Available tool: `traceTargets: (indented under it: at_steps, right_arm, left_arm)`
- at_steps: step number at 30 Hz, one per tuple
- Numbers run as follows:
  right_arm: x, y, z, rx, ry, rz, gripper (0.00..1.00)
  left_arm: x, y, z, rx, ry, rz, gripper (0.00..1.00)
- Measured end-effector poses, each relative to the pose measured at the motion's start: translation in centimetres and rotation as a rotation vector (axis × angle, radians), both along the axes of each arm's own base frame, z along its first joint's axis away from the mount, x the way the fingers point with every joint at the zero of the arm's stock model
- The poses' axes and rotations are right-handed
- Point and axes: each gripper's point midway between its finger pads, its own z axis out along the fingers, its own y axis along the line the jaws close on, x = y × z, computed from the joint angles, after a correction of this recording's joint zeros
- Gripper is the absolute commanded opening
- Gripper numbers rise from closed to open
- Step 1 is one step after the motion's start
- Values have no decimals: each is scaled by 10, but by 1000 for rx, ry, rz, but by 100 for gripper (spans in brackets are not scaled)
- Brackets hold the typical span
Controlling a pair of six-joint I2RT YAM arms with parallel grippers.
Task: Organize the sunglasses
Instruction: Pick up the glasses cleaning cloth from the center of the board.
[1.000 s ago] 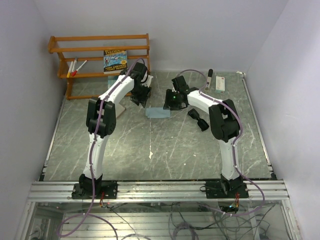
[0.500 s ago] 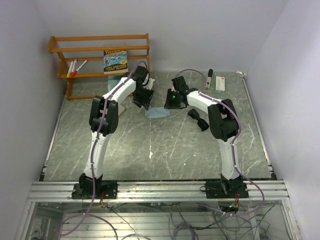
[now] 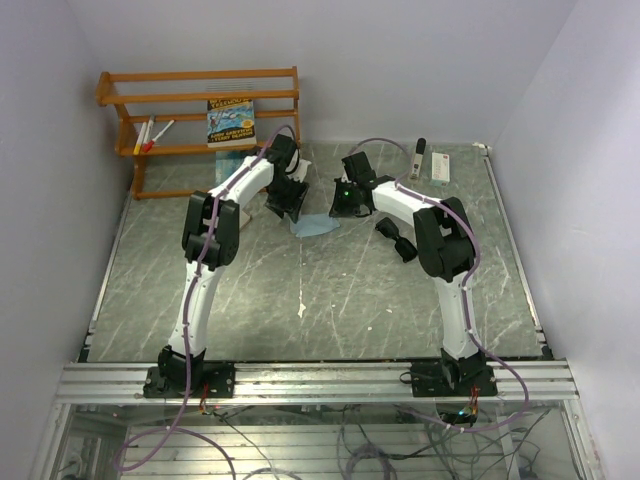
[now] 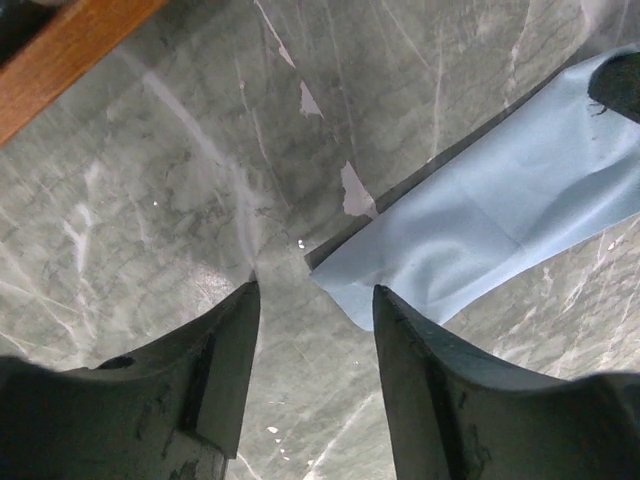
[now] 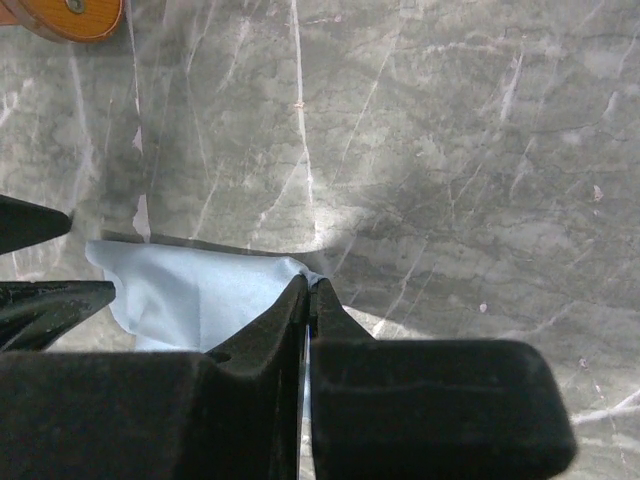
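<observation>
Top view: the right pincer (image 3: 335, 210) has clamped down since a second ago. The blue cloth (image 3: 315, 226), which lay flat then, now looks bunched at the end under it. The left pincer (image 3: 290, 212) has swung in from the shelf (image 3: 200, 100) side to the cloth's other end. You seem to be working the cloth first, not the sunglasses (image 3: 397, 240). They lie on the desk (image 3: 300, 300), just below the right forearm in the picture, untouched and apart from the cloth. They're dark and small here, so you can't tell whether they're folded or which way the lenses face.

Left wrist view: the left pincer (image 4: 315, 295) has its jaws spread and holds nothing. The near corner of the blue cloth (image 4: 500, 220) lies just ahead of the gap. The cloth is pale and thin, with a soft crease across it, and will likely drag or fold if you pull one end only.

Right wrist view: the right pincer (image 5: 308, 290) is pinched tight on the cloth's edge, with a sliver of blue showing between the tips. The rest of the cloth (image 5: 190, 290) spreads leftward on the desk. The sunglasses aren't in this view.
</observation>
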Motion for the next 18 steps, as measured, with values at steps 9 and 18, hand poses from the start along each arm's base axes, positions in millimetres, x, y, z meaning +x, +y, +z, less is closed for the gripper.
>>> traceTargets:
  at_steps: [9,18]
  right_arm:
    - [2,3,0,3,-5,5,0]
    - [2,8,1,7,-18,18,0]
  left_arm:
    - [0,-5,-4,-22,14,-1,18]
    - [-2,-10,-6,-59,32,-7,7]
